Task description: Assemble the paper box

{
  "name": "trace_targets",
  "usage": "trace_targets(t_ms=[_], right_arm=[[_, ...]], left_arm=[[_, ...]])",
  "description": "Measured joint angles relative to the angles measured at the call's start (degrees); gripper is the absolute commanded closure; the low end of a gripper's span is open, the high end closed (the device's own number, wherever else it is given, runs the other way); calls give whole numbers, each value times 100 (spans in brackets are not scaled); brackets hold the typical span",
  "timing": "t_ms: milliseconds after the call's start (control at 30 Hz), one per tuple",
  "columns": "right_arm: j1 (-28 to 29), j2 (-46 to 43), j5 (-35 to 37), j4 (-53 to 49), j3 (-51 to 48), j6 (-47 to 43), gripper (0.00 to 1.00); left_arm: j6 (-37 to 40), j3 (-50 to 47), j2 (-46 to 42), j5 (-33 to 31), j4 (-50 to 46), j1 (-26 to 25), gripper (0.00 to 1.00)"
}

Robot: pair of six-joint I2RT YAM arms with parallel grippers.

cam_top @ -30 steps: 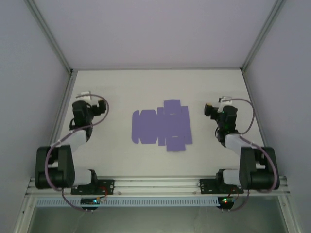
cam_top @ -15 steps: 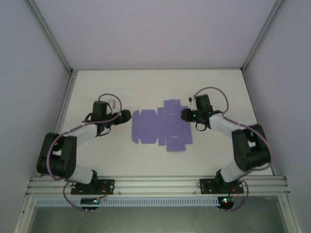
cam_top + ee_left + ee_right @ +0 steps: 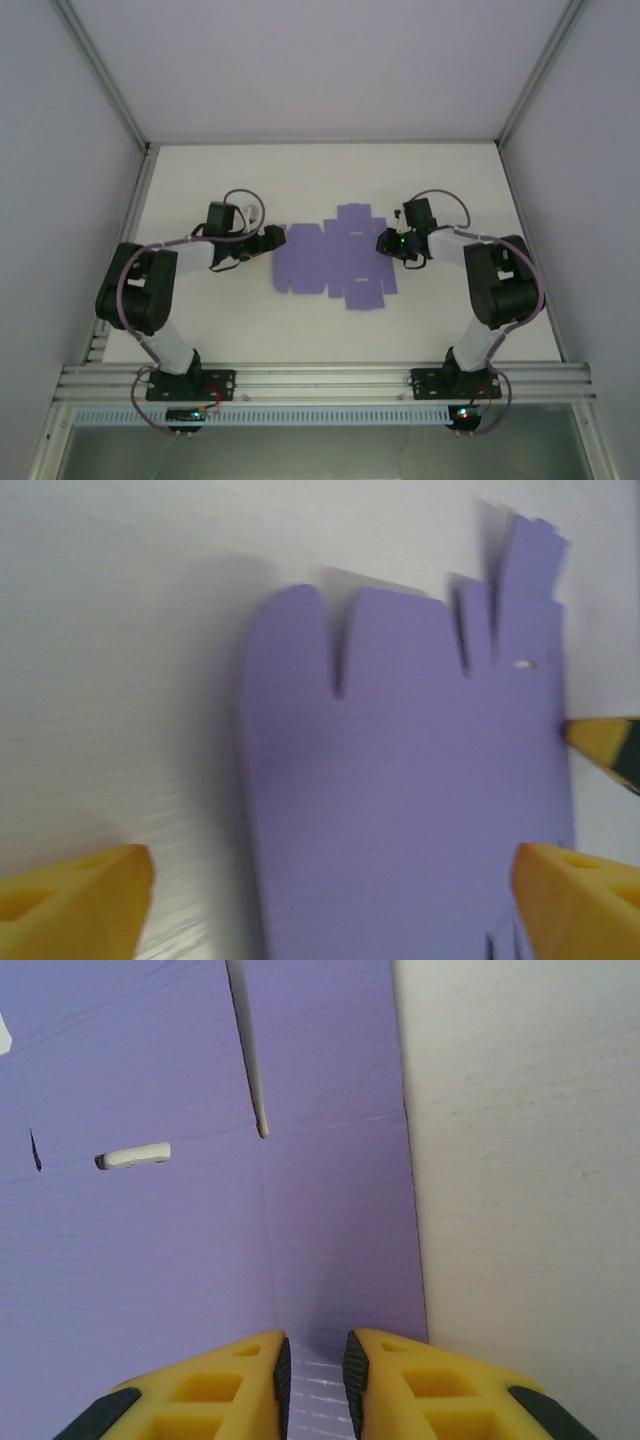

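While the left gripper [image 3: 332, 870] gapes over the flat paper box [image 3: 330, 262], the right gripper [image 3: 315, 1355] sits nearly clenched above it.

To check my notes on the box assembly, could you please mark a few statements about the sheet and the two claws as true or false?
1. The paper box lies as a flat, unfolded sheet on the table. True.
2. The left claw has its fingers pressed together. False: they stand wide apart, at the sheet's left end.
3. The right claw is at the sheet's right edge, its fingers close together. True.
4. Both claws are on the same side of the sheet. False: one is at each end.
5. The sheet is green. False: it is lavender.
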Motion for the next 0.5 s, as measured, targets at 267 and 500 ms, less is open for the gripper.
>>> trace_targets(t_ms=[267, 500], right_arm=[[-37, 15, -66, 68, 0, 44, 73], [-57, -59, -225, 214, -76, -11, 66]], left_arm=[[-839, -258, 258, 940, 1379, -57, 43], [-1045, -177, 258, 1222, 1853, -125, 90]])
